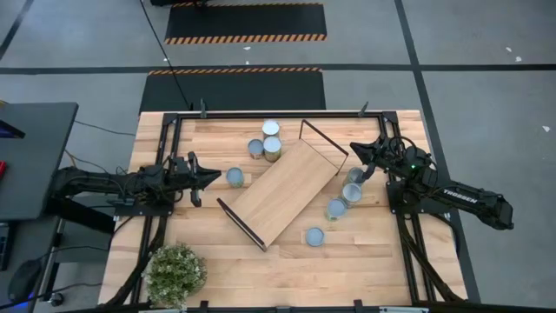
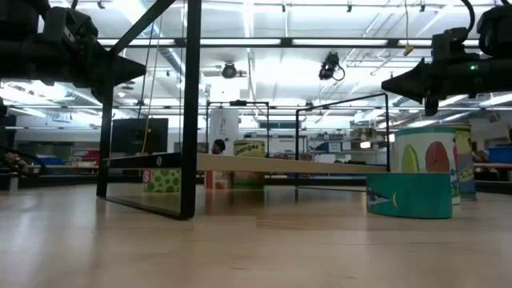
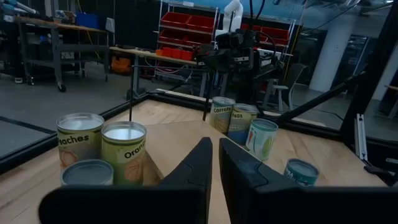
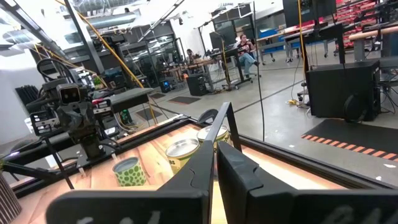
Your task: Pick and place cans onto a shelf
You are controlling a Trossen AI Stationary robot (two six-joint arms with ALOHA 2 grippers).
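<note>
Shelf (image 1: 282,191): you see light wood with thin black end frames.
Cans (image 1: 272,129): pale silvery-blue tops; labels are yellow-green, teal, and green with spots.
Plant (image 1: 176,273): pale green.
Grippers (image 1: 215,178) (image 1: 354,149): dark.

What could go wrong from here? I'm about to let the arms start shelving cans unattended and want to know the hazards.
1. The cans beside the right gripper stand bunched; reaching for one could topple a neighbour.
2. The shelf lies diagonally, with three cans close to its far edge; an arm crossing could catch its black end frame.
3. One can stands right ahead of the shut left gripper; advancing before opening may push it away.
</note>
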